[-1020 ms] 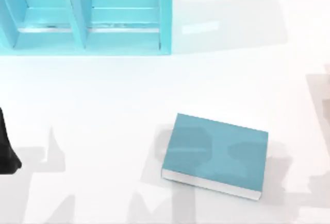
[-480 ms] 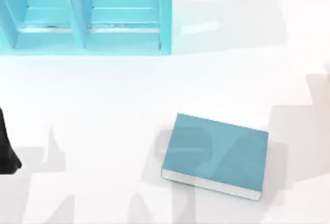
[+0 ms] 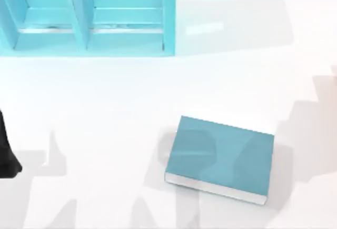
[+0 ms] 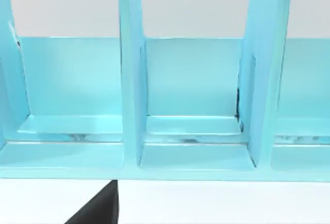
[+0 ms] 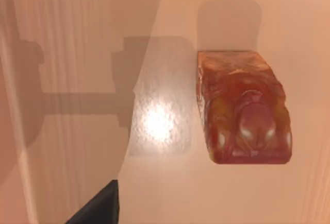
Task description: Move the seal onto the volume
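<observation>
The volume, a flat teal book with white page edges, lies on the white table right of centre toward the front. The seal, an orange-amber block with a dark red top, appears close below in the right wrist view, standing on a bare surface. A dark part of my right gripper shows beside the seal, apart from it. My left arm is parked at the table's left edge, and a dark part of its gripper faces the shelf.
A large teal shelf unit with upright dividers stands at the back left of the table, and it also appears in the left wrist view as the shelf unit. Arm shadows fall across the front and right of the table.
The shadows over the book and the table's right side have shifted. The book and the left arm have stayed where they were.
</observation>
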Motion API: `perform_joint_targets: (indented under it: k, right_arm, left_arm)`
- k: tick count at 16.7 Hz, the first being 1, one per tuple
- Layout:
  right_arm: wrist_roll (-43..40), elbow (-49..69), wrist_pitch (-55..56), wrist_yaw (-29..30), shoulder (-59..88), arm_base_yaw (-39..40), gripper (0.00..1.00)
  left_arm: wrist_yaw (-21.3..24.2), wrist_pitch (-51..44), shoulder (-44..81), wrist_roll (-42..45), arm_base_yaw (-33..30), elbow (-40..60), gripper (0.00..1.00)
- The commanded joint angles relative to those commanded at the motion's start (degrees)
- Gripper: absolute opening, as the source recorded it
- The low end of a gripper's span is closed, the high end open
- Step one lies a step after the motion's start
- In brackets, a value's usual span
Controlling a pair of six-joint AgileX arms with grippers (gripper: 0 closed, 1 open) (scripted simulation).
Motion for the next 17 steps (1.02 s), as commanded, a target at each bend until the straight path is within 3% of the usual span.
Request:
perform_joint_targets:
  k: [4, 13, 17]
  right_arm:
    - [0.28, -1.69, 1.76, 0.00, 0.50, 0.02, 1.00]
    - [0.06, -14.49, 19.54, 0.00, 5.05, -0.21, 1.00]
    - [0.20, -15.38, 21.05, 0.02, 5.79, -0.12, 1.00]
  left_arm:
    - [0.00, 0.00, 0.00, 0.00, 0.00, 0.00, 1.00]
    - [0.00, 0.00, 0.00, 0.00, 0.00, 0.00, 1.00]
    - [0.00, 0.00, 0.00, 0.00, 0.00, 0.00, 1.00]
